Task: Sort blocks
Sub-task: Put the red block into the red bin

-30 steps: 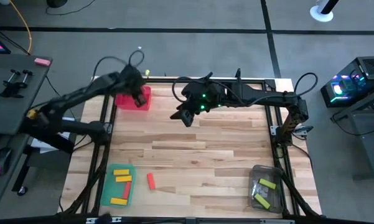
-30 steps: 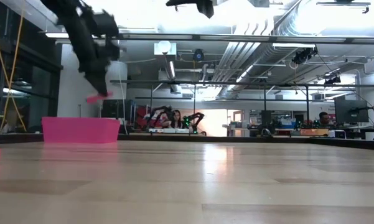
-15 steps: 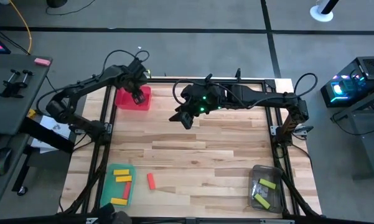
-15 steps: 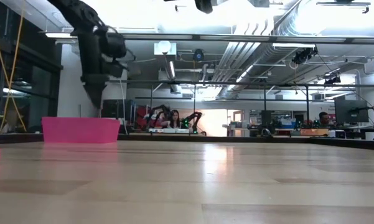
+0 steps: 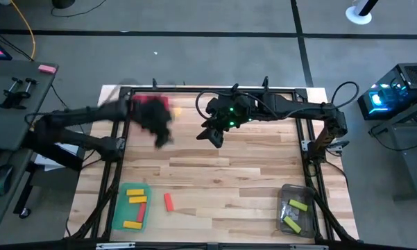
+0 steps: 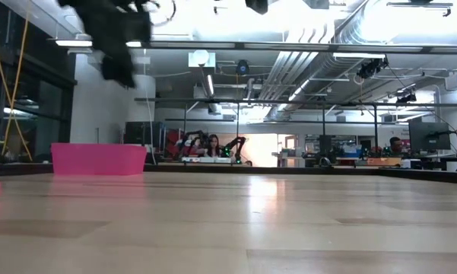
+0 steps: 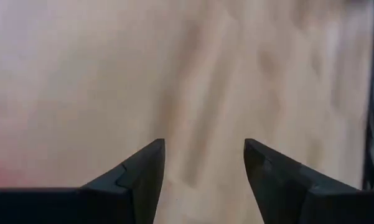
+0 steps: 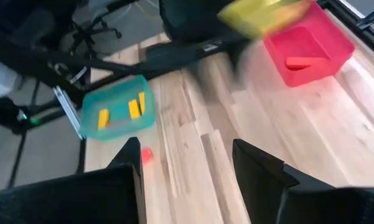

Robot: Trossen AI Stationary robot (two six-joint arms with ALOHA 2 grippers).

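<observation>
My left gripper [image 5: 161, 137] is blurred, above the table just near of the red tray [image 5: 151, 105], and stands open over bare wood with nothing between its fingers [image 7: 143, 171]. A red block [image 8: 302, 62] lies in the red tray [image 8: 311, 43]. My right gripper [image 5: 213, 137] hangs open and empty above the table's far middle. Another red block [image 5: 168, 201] lies flat on the wood beside the green tray [image 5: 130, 207], which holds yellow blocks [image 8: 118, 112] and a red one. Light green blocks [image 5: 295, 214] lie in the clear tray [image 5: 296, 208].
The trays stand at the far left, near left and near right. Bare wood lies across the table's middle between them. A dark frame [image 5: 312, 149] runs around the tabletop. In the low view people sit at desks in the room beyond.
My left gripper held a red block over the red tray and has let it go; the block is gone from its tips. It has then swung fast away from the tray toward the table's middle and near side. My right arm has kept almost still.
</observation>
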